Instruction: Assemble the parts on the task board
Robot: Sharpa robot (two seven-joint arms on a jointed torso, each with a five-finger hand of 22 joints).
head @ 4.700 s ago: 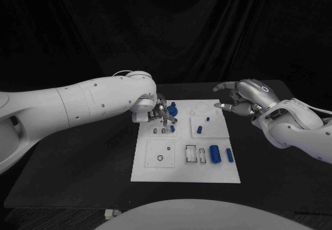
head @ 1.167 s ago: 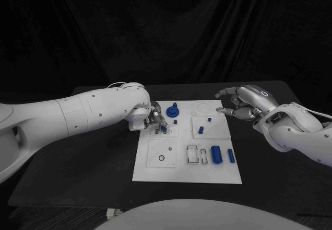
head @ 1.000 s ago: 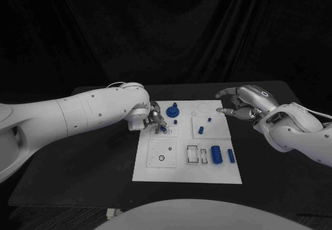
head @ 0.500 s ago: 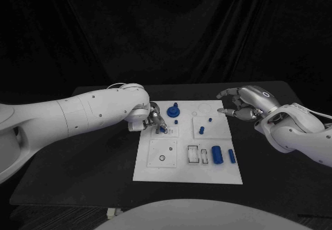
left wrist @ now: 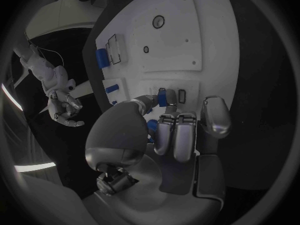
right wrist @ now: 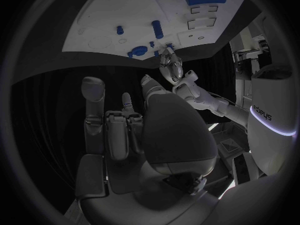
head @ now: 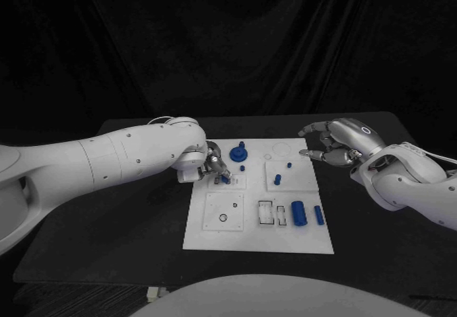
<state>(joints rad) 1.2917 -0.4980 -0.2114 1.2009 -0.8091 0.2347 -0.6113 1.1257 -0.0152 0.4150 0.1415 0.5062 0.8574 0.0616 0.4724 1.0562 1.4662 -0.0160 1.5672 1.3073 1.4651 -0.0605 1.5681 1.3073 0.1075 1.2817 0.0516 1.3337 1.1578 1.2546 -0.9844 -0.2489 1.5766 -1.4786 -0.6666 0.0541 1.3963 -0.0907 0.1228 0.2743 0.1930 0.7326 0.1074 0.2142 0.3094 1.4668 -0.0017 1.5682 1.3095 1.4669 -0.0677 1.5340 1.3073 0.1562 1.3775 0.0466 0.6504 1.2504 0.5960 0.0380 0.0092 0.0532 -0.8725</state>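
On black table, white task board before dark curtain.

We can read no lettering, number, brand or sign on the task board or on its blue parts
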